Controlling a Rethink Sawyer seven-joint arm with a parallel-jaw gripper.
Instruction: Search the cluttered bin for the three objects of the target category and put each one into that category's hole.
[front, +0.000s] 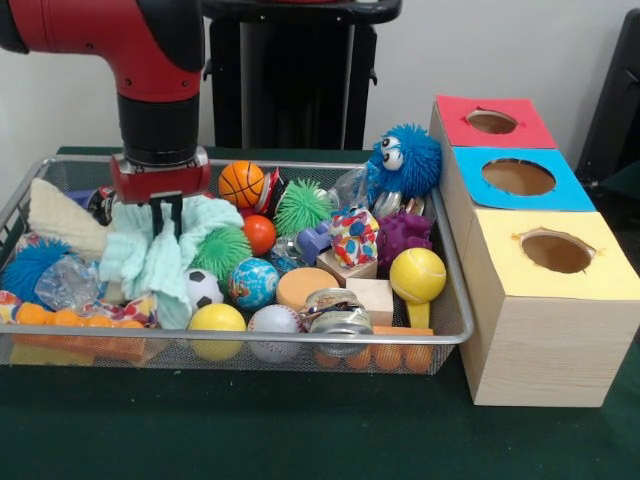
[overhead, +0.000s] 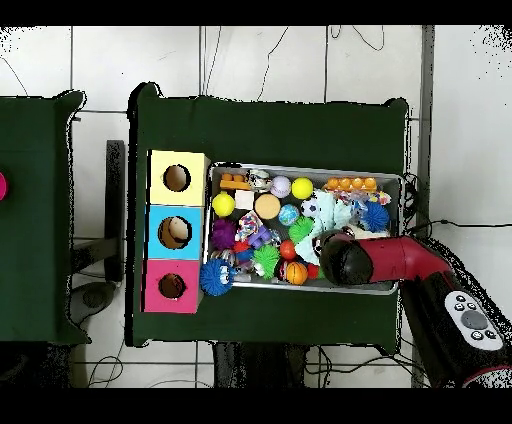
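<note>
Hanging over the wire bin (front: 452, 300), the gripper (front: 167, 222) has its fingers pinched on a pale mint cloth (front: 160, 255). Beside that cloth: green spiky ball (front: 221, 249), soccer ball (front: 203, 288). Three-hole wooden box (front: 535, 300) stands outside the bin.

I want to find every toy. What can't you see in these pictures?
- Gripper tips: front view, buried in the pale green cloth; open or shut unclear.
- Gripper: overhead view, hidden under the arm.
- Toys low in the wire bin: front view, covered by others.
</note>
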